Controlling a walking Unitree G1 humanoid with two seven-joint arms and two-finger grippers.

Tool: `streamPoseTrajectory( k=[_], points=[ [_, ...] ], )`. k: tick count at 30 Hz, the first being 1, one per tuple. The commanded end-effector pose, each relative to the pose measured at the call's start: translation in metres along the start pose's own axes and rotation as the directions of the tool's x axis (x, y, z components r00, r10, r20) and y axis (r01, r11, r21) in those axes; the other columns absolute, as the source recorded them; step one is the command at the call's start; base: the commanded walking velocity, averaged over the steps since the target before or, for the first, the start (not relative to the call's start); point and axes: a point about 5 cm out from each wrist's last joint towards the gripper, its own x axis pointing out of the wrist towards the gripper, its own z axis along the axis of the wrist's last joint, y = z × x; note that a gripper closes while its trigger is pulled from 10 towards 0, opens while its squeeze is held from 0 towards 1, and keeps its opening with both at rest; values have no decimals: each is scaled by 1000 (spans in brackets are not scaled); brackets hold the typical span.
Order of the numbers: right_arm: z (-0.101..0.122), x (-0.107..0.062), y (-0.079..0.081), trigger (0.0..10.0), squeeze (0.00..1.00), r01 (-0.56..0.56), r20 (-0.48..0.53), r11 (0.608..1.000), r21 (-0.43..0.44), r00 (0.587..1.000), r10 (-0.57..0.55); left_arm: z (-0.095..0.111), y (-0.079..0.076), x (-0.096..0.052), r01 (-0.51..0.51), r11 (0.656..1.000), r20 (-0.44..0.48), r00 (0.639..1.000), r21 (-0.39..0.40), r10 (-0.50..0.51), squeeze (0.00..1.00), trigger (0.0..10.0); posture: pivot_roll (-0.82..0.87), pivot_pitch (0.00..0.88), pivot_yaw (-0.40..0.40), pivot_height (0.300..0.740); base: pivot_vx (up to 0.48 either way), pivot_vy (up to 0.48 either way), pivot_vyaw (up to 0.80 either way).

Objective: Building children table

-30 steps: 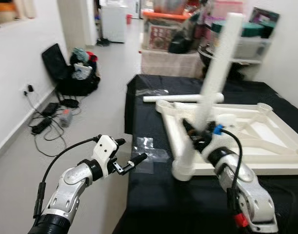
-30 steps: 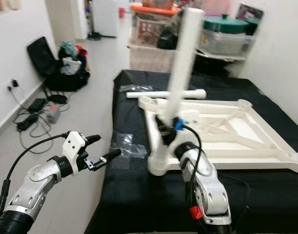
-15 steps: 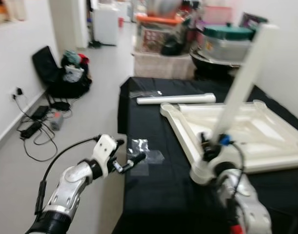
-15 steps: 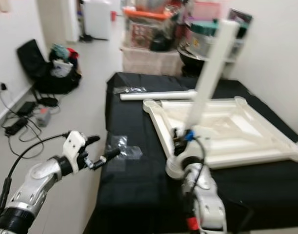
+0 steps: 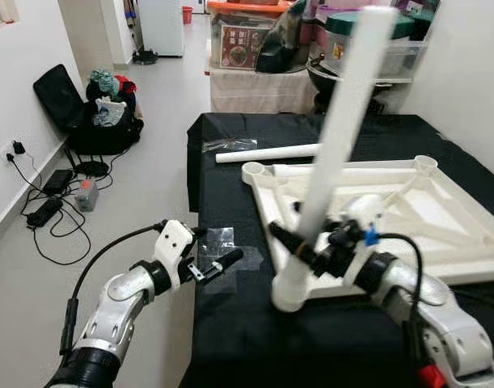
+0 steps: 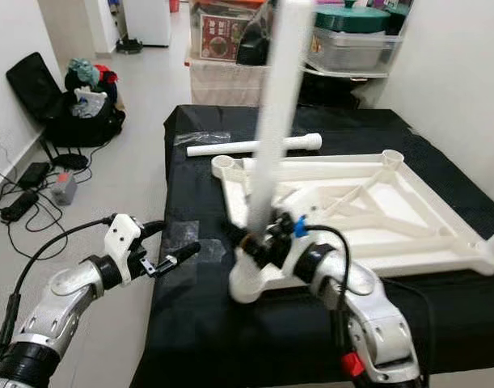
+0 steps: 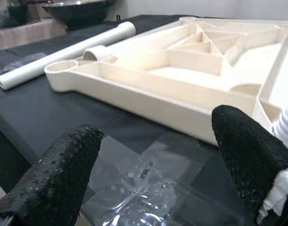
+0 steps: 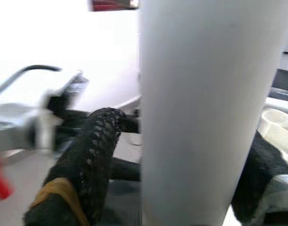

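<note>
White table leg (image 5: 337, 137) stands tilted, its lower part between the right gripper's open fingers (image 5: 289, 242); white tabletop (image 5: 424, 212) lies upside down just behind them; second leg (image 5: 267, 152) lies beyond.

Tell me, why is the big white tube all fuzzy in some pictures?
In the right eye view the long white plastic table leg looks smeared, probably from moving. In the right wrist view it is very near the camera, so it shows soft, and the background is washed out bright. In the left wrist view the upturned white plastic tabletop shows fairly sharp.
</note>
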Motion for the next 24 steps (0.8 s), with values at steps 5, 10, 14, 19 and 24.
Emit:
streamPoseTrajectory(
  k=[5,10,14,19,24],
  points=[
    [-8,14,-19,0,0,146,15,989,27,989,-147,-6,-2,-13,-21,1000,-9,1000,-9,21,0,10000,62,0,-107,740,0,0,0],
    [-18,5,-40,0,0,469,-31,882,46,883,-468,-7,-1,-14,-21,1000,-19,1000,-7,20,0,10000,44,0,-91,740,0,0,0],
    [-38,-24,-63,0,0,770,-97,638,23,636,-765,-6,-4,-7,-6,1000,-12,1000,-9,6,0,10000,35,0,-82,740,0,0,0],
    [-57,-69,-72,0,0,967,-152,252,44,256,-955,-4,-5,-7,1,1000,-8,1000,-10,-1,0,10000,28,0,-75,740,0,0,0],
    [-71,-90,-61,0,0,998,-207,58,12,59,-976,-6,-4,-7,1,1000,-16,1000,-11,-2,0,10000,0,0,-62,740,0,0,0]
  ],
)
